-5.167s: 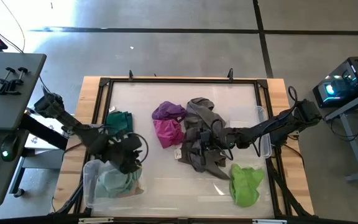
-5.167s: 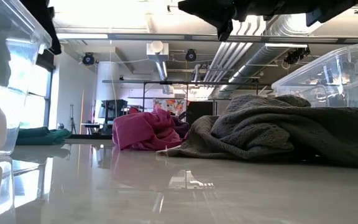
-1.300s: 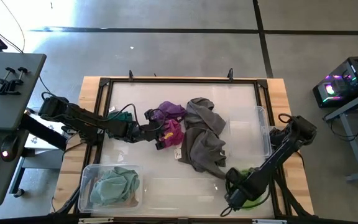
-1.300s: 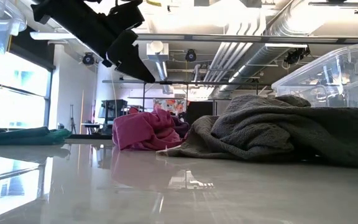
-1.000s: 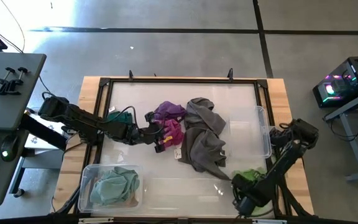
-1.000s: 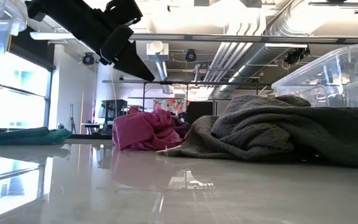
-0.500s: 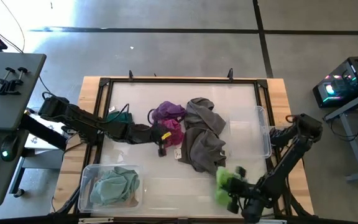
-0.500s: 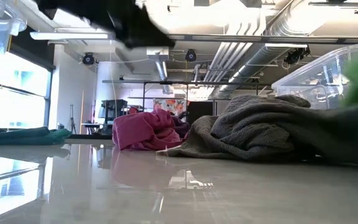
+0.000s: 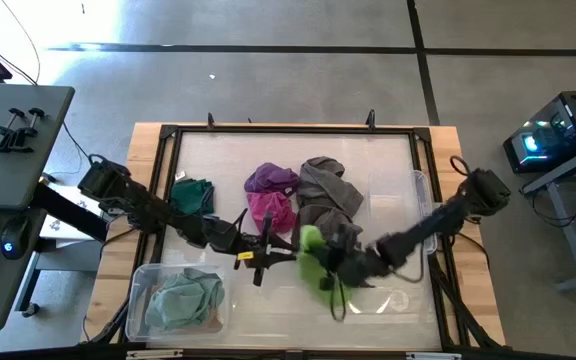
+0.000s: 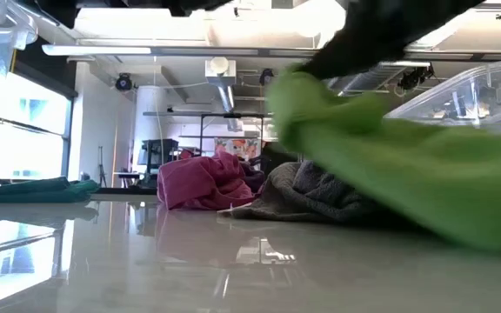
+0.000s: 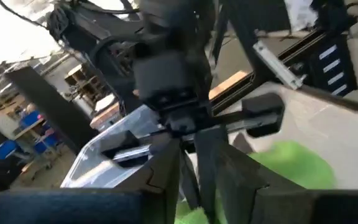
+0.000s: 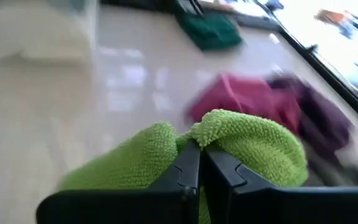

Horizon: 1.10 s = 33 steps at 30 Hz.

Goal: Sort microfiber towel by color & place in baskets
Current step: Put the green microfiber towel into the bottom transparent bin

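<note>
Fingers of right gripper (image 12: 194,163) clamping lime towel (image 9: 313,258), mid-table, left gripper (image 9: 260,256) just beside.

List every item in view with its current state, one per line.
Lime towel: lifted, pinched in the right gripper.
Left gripper: empty, over the table next to the lime towel.
Magenta towel: crumpled on the table.
Purple towel: crumpled, touching the magenta one.
Grey towel: heaped on the table.
Dark green towel: on the table.
Left bin: holds a pale blue towel.
</note>
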Available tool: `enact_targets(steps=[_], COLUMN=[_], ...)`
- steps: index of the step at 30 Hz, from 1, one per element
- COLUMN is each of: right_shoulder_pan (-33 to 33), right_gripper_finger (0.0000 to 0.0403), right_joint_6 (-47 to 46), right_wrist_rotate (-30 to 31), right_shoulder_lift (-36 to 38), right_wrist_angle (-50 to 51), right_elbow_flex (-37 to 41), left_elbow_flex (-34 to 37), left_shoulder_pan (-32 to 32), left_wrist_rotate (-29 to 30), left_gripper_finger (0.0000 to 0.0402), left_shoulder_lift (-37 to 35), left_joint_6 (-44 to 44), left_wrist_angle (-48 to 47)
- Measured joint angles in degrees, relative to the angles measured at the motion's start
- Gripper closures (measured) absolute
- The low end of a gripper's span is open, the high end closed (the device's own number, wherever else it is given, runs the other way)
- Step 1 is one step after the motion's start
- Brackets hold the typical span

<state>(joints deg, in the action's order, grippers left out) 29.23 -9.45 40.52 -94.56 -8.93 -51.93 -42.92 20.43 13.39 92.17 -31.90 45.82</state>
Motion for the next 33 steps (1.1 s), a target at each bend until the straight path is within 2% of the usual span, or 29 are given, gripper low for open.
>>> enact_targets(steps=[2,4,7,11,15,22,28,33], right_shoulder_pan=[-3.43,-6.22,-8.71,-9.7,-9.39,-9.38,-9.33,-10.15], right_gripper_finger=[0.0402,0.0402,0.0402,0.0402,0.0403,0.0403,0.0403,0.0403], right_joint_6=[6.33,10.24,13.2,14.46,16.01,18.15,20.17,23.1], right_wrist_rotate=[-8.44,-16.0,-21.41,-23.1,-23.1,-23.02,-23.7,-30.35], right_shoulder_lift=[0.0,0.06,0.07,0.01,0.0,1.6,3.97,4.35], right_wrist_angle=[-10.13,-16.23,-19.15,-18.28,-18.46,-19.64,-25.01,-30.16], right_elbow_flex=[1.82,3.16,4.05,4.12,4.12,4.25,4.05,3.86], left_elbow_flex=[0.0,0.0,0.0,-0.09,-0.22,-0.26,-0.02,0.1], left_shoulder_pan=[0.0,0.0,0.07,0.24,0.28,0.31,0.11,-0.65], left_wrist_rotate=[1.97,4.25,8.23,12.87,13.77,14.4,15.92,15.76], left_gripper_finger=[0.0297,0.0274,0.0237,0.0193,0.0171,0.0169,0.0172,0.0172], left_shoulder_lift=[0.47,0.74,0.78,0.74,0.61,0.48,0.67,0.84], left_joint_6=[0.09,0.11,1.07,7.11,11.7,13.86,14.57,16.79], left_wrist_angle=[-0.75,-1.71,-3.91,-8.69,-10.96,-10.86,-12.92,-14.94])
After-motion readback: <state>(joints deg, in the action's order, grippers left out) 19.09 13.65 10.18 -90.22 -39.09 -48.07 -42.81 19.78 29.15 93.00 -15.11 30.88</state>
